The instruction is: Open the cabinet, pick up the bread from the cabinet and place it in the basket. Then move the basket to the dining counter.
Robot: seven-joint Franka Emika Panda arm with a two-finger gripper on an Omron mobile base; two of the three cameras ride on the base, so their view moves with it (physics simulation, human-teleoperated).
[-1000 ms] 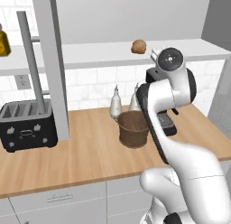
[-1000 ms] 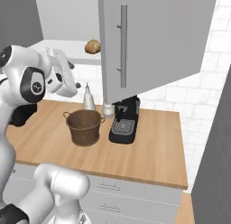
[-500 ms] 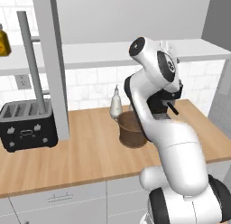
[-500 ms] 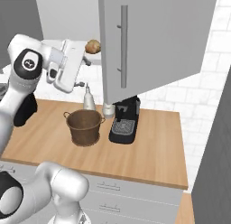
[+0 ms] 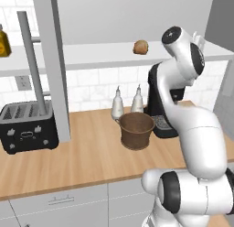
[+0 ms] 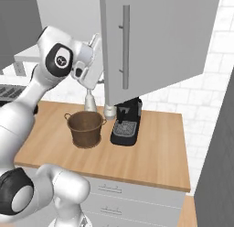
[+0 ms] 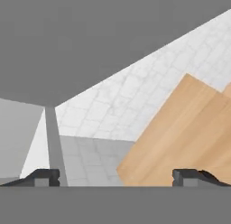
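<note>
The cabinet stands open, its left door and right door swung out. On its white shelf rests the bread, a small golden-brown roll. Below it the basket sits upright and holds nothing on the worktop. My gripper is open, its tips far apart with nothing between them. The hand is raised to shelf height, close to the inner edge of the right door and above the basket. It looks along grey cabinet surface, white tiles and wood worktop.
A black coffee machine stands just right of the basket. Two pale bottles stand behind it. A black toaster is at the left, and a yellow bottle on the shelf's left end. The right door's bar handle faces outward.
My arm has swung up and to the right, bringing the hand, already at about shelf height, nearer the right door. The bread and basket have not moved.
</note>
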